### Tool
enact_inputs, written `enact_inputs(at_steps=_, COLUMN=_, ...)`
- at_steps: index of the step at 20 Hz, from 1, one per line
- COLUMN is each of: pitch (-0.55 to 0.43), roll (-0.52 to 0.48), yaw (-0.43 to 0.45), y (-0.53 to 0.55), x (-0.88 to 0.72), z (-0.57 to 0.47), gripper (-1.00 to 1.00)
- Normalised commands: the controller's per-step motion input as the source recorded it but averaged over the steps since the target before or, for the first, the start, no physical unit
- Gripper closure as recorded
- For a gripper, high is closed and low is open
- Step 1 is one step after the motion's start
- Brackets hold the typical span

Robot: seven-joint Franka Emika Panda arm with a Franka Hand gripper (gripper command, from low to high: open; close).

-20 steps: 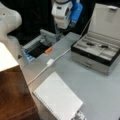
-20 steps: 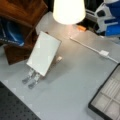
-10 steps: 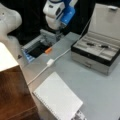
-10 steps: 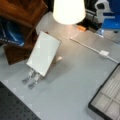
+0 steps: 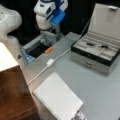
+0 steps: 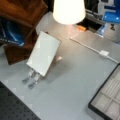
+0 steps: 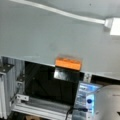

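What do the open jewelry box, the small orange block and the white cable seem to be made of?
Jewelry box: probably leatherette or fabric over board, matte grey, with a soft pale lining.
Orange block: likely plastic, uniform bright colour, hard edges.
White cable: plastic sheath, smooth, bending freely, with a boxy white connector.

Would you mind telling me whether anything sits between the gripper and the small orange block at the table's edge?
Nothing visible does. The gripper hangs well above the orange block; the white cable lies beside it, not between.
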Motion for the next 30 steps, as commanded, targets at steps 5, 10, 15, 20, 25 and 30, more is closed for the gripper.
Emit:
enact_inputs(at_steps=5, pitch=-0.214, roll=-0.201, yaw=-0.089, y=0.02, x=-0.28, z=-0.27, gripper=-1.0)
enact_inputs(at_steps=10, pitch=-0.134, roll=-0.129, yaw=-0.108, y=-0.01, x=-0.23, z=-0.2, gripper=-1.0)
enact_inputs(at_steps=15, pitch=-0.105, roll=-0.091, yaw=-0.147, y=-0.03, x=-0.19, z=-0.13, gripper=1.0)
enact_inputs(at_steps=20, pitch=-0.104, roll=-0.102, yaw=-0.14, y=-0.06, x=-0.21, z=-0.19, gripper=1.0)
enact_inputs(at_steps=25, pitch=-0.13, roll=-0.091, yaw=-0.062, y=-0.09, x=-0.25, z=-0.23, gripper=1.0)
enact_inputs(at_steps=30, pitch=-0.172, roll=-0.092, yaw=0.006, y=-0.13, x=-0.23, z=-0.24, gripper=1.0)
